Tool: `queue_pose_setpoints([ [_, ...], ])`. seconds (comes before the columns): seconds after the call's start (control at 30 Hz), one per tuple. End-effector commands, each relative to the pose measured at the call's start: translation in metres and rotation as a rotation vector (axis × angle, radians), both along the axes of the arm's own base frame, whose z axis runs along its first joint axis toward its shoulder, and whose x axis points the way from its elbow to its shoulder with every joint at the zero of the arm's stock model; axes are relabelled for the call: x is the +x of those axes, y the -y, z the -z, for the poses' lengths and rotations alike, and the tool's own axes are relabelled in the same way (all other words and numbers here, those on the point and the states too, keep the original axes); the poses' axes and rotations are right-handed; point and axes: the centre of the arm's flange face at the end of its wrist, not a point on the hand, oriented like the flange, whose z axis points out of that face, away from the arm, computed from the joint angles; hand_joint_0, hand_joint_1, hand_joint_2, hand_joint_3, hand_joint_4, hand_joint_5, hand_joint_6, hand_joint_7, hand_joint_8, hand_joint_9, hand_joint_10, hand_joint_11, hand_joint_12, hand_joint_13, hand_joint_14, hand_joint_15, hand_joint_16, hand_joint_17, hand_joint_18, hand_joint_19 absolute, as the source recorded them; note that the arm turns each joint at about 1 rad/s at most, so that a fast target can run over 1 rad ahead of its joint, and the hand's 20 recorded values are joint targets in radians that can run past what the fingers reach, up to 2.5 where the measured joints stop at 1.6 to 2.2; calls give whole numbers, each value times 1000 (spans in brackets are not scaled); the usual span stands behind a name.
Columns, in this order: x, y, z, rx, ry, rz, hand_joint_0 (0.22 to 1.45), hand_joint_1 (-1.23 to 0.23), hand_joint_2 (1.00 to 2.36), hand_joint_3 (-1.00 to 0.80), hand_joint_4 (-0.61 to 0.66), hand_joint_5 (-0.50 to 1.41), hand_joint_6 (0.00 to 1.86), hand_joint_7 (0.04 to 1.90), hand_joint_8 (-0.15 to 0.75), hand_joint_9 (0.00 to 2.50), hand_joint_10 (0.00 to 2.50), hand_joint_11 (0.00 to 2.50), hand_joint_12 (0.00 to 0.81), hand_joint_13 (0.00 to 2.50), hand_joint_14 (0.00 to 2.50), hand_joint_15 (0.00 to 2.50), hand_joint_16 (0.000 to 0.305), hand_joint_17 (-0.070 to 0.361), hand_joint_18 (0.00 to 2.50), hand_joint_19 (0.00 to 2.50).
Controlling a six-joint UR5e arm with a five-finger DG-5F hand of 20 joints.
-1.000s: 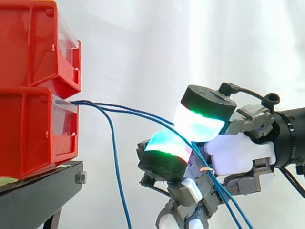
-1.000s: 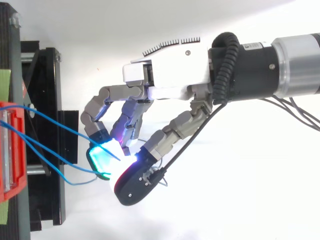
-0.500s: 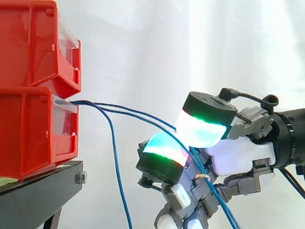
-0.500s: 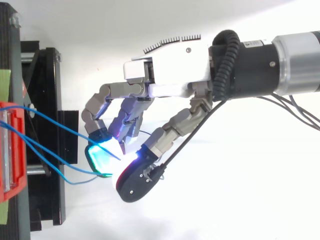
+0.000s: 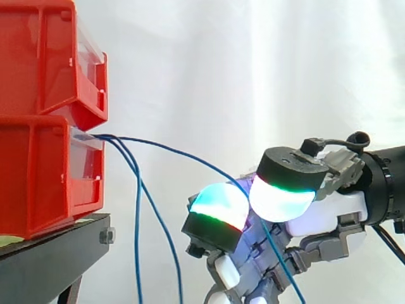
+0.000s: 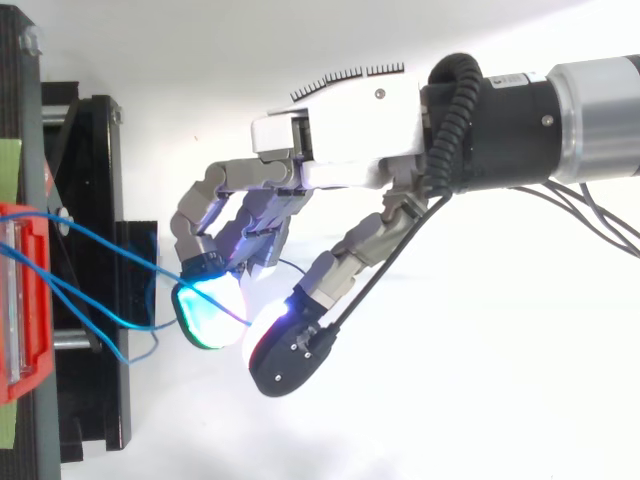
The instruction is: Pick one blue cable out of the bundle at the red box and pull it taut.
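One blue cable (image 5: 190,157) is stretching from the red box's (image 5: 44,171) front edge to the robot hand (image 6: 340,140), which seems to be pinching it between its glowing fingertips (image 5: 218,206); two other cables (image 5: 138,253) are hanging slack.

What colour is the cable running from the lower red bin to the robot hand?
The cable is blue; the side view shows it best.

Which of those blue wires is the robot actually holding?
Find the lower red bin. From its front, two slack cables droop down by the black stand. The held cable alone stretches across to the hand, pinched between its glowing fingers.
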Motion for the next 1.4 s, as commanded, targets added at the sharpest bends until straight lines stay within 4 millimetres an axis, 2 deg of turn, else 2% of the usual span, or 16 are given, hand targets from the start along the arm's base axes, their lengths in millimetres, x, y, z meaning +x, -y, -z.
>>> queue_pose_setpoints([
  [0.0, 0, 0, 0, 0, -3, -3, 604, -893, 1000, -500, 140, -229, 869, 967, 328, 701, 15, 723, 408, 635, 10, 304, 54, 122, 732, 419],
  [0.23, -1, 0, 1, 0, -5, -3, 512, -791, 1000, -500, 176, -194, 832, 970, 364, 746, 15, 710, 428, 637, 9, 307, 58, 131, 745, 443],
  [0.43, 0, -1, 0, -2, -1, -5, 530, -646, 1000, -500, 160, -165, 793, 990, 360, 798, 16, 703, 416, 632, 11, 306, 58, 130, 742, 464],
  [0.6, 0, 0, 0, 0, -2, -3, 560, -602, 1000, -500, 150, -156, 780, 1015, 351, 803, 15, 686, 407, 624, 10, 304, 56, 126, 727, 465],
  [0.73, 0, -1, 0, -2, -3, -5, 581, -603, 1003, -452, 138, -154, 777, 1037, 348, 802, 15, 686, 403, 617, 9, 309, 55, 124, 714, 476],
  [0.87, 0, -1, -1, -2, 0, -5, 598, -666, 1012, -328, 111, -160, 784, 1147, 351, 799, 16, 695, 402, 612, 10, 311, 55, 124, 709, 471],
  [1.07, 0, -1, -2, -2, 2, -5, 604, -752, 1019, -179, 129, -185, 869, 1136, 349, 781, 15, 697, 406, 596, 11, 292, 55, 125, 703, 446],
  [1.37, 0, 0, -1, -2, 0, -3, 620, -795, 1021, -138, 100, -178, 877, 1159, 343, 786, 15, 700, 403, 563, 8, 263, 55, 124, 677, 423],
])
